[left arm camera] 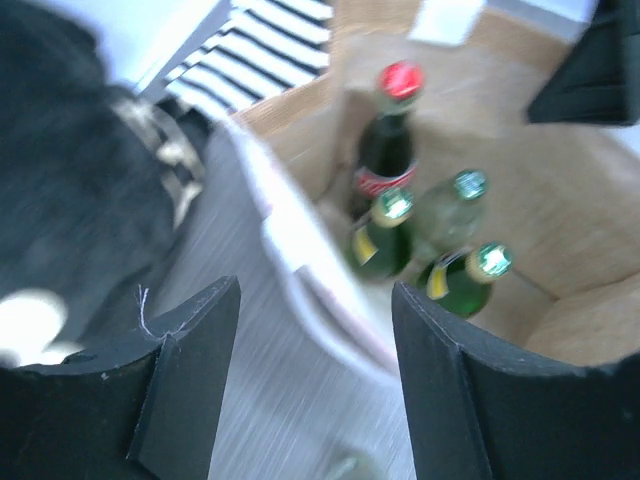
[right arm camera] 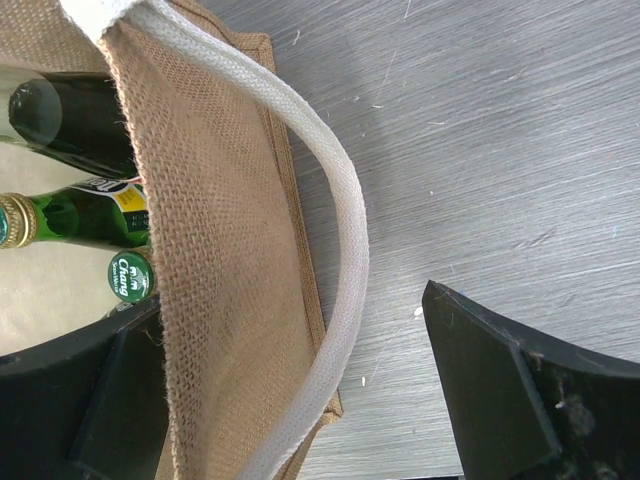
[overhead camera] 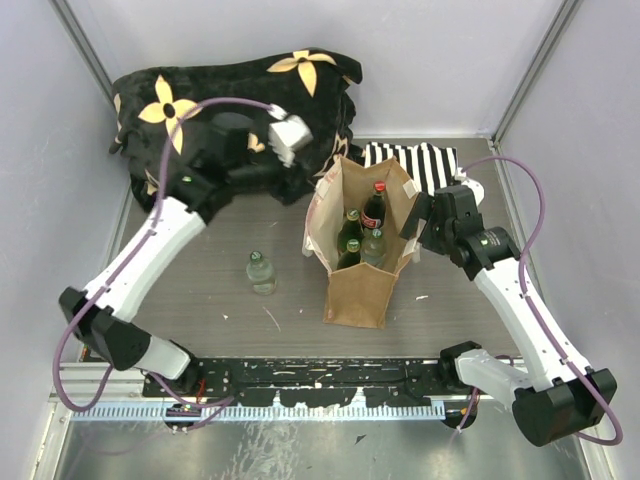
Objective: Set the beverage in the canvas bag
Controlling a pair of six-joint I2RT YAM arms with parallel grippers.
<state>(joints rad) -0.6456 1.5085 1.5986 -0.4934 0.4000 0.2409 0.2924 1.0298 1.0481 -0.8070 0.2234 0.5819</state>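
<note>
Left hand (left arm camera: 315, 292): fingers wide, empty, raised behind-left of canvas bag (overhead camera: 356, 292).
Right hand (right arm camera: 285, 310): wide, fingers straddle bag's right wall and white handle (right arm camera: 342, 240), not clamped.
Bag upright on counter (overhead camera: 200, 295), four bottles (overhead camera: 351, 232) inside.
Clear bottle (overhead camera: 261, 272) stands on counter left of bag, apart.

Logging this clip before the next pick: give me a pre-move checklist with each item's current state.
1. Left gripper open and empty: ok.
2. Loose bottle standing upright, apart from the bag: ok.
3. Canvas bag upright, mouth open: ok.
4. Bag wall clamped by right gripper: not ok, it straddles the wall, open.
5. Room beside the four bottles inside for a fifth: cannot tell.
</note>
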